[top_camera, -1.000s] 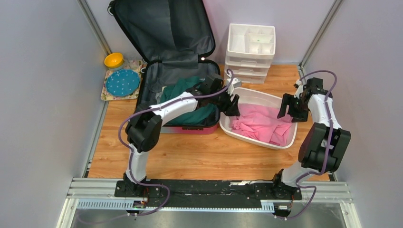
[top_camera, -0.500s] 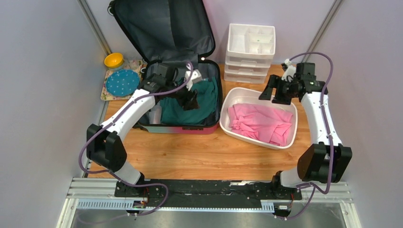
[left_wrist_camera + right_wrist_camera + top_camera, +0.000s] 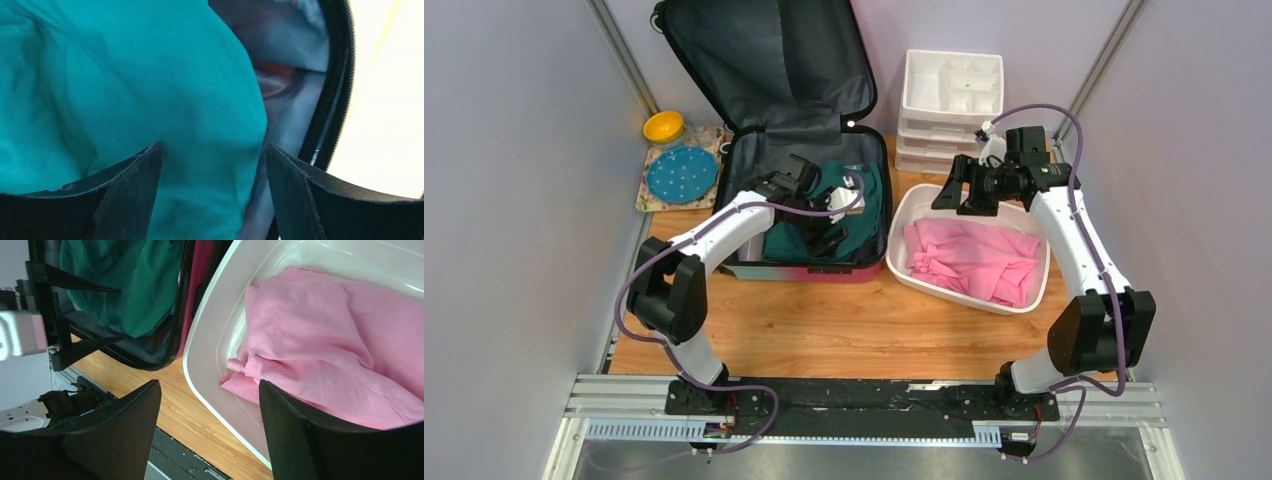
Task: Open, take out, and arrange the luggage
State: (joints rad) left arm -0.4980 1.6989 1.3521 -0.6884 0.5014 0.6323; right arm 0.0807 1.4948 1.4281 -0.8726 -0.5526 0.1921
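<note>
A bare stretch of wooden table lay in front of the luggage, between it and the arm bases. The luggage stood open at the back left of the table. Its tray lay flat, with the pink lower edge of the shell facing the arms. Its lid stood up behind, showing dark grey lining.

A teal garment lay bunched in the right half of the luggage tray. The left gripper hung inside the luggage over that garment, its claw spread wide. In the left wrist view the left gripper had the teal garment beyond its fingers. The black zip rim of the luggage ran down the right side. Whether the fingers touched the cloth could not be told.

Just right of the luggage sat a white rectangular basin holding a crumpled pink garment. The right gripper hovered over the basin's far corner nearest the luggage, claw wide and holding nothing. The right wrist view showed the right gripper above the basin rim. The pink garment lay to one side and the luggage, teal garment and left gripper to the other.

Behind the basin, right of the luggage lid, stood a white drawer organiser. Left of the luggage lay a blue dotted plate, with a yellow bowl behind it.
</note>
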